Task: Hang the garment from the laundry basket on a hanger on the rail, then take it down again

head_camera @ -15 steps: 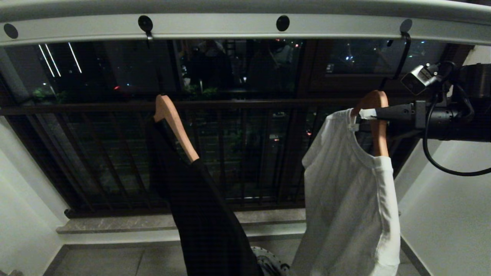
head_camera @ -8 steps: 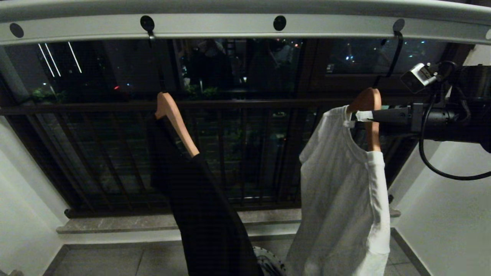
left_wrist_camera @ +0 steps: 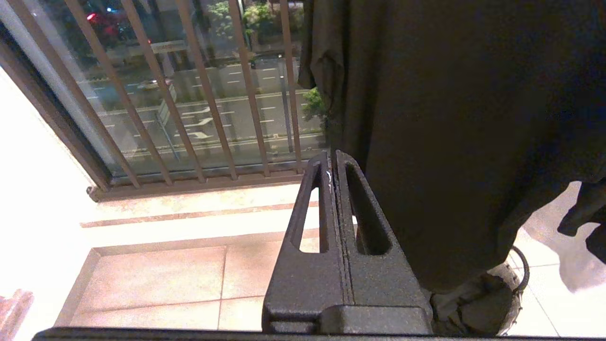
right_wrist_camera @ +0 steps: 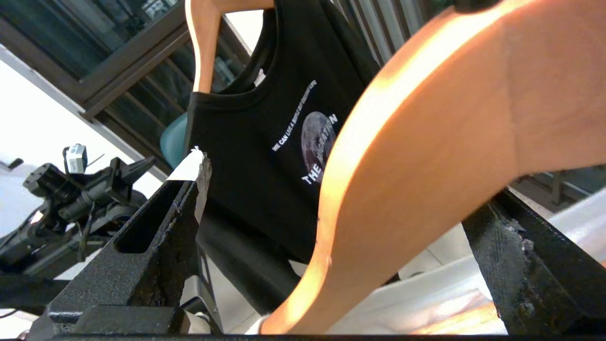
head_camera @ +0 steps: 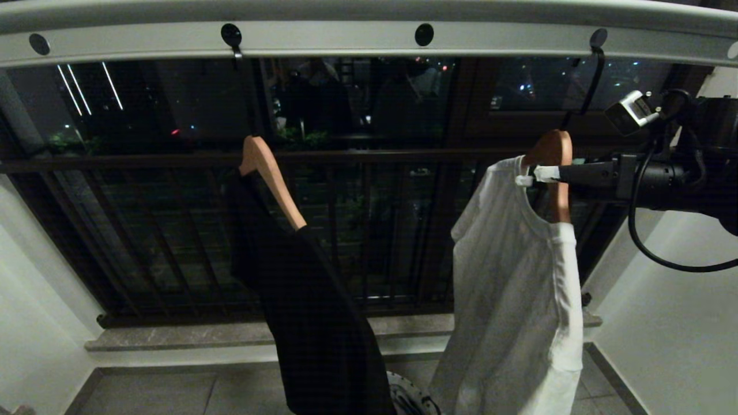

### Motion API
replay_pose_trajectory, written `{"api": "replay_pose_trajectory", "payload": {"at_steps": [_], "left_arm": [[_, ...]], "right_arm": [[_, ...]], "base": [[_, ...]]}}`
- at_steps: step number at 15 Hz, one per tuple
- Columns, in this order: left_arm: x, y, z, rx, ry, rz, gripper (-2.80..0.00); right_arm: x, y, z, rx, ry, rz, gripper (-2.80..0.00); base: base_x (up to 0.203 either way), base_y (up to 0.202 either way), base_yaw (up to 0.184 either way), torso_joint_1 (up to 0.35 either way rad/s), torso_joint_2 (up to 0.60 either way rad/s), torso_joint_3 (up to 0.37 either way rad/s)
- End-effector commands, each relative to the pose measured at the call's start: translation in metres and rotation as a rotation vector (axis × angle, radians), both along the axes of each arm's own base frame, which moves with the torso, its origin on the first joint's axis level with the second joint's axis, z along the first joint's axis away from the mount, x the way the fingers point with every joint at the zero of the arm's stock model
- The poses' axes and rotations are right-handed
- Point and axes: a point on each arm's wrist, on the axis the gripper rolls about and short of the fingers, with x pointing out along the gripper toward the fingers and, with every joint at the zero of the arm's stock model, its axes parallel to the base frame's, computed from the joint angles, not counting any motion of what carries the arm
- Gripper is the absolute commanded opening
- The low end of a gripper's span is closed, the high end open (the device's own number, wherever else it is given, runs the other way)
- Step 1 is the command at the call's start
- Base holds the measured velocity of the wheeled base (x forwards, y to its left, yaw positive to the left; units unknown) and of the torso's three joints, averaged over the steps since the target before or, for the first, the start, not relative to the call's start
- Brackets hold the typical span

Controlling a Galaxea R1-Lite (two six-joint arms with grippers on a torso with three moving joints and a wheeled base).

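Observation:
The pale rail [head_camera: 346, 39] runs across the top, with dark holes along it. A white garment [head_camera: 519, 300] hangs on a wooden hanger [head_camera: 554, 151] whose black hook sits in a hole at the right. My right gripper [head_camera: 545, 173] reaches in level from the right. It is open and straddles the hanger's neck [right_wrist_camera: 426, 142], with a gap between the taped finger [right_wrist_camera: 189, 175] and the wood. Low on the left, my left gripper [left_wrist_camera: 332, 163] is shut on nothing, beside a black garment [left_wrist_camera: 454, 118]. A bit of the laundry basket [head_camera: 410, 400] shows at the bottom.
A second wooden hanger [head_camera: 268, 173] carries the black garment [head_camera: 311, 323], hooked into a hole left of centre. Behind both stand a dark window and a brown grille [head_camera: 144, 230]. White walls close in on both sides. A stone sill and tiled floor [head_camera: 173, 392] lie below.
The rail has shifted a little. The white garment and its hanger have drifted slightly left and now hang straighter. My right gripper stays open around the hanger's neck.

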Motion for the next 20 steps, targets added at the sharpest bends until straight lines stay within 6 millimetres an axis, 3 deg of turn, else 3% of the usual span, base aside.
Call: {"api": "replay_pose_trajectory", "payload": {"at_steps": [1, 2, 20], "left_arm": [[0.0001, 0.0, -0.0005, 0.001, 0.001, -0.001, -2.8], [0.0001, 0.0, -0.0006, 0.0, 0.001, -0.001, -2.8], [0.0001, 0.0, -0.0005, 0.0, 0.001, 0.0, -2.8]], "right_arm": [[0.0002, 0.0005, 0.0004, 0.001, -0.002, 0.008, 0.0], [0.0002, 0.0, 0.0005, 0.001, -0.003, 0.007, -2.8], [-0.0048, 0.0006, 0.0092, 0.008, -0.002, 0.006, -2.8]], "base": [[0.0, 0.0, 0.0, 0.0, 0.0, 0.0], [0.0, 0.0, 0.0, 0.0, 0.0, 0.0], [0.0, 0.0, 0.0, 0.0, 0.0, 0.0]]}}
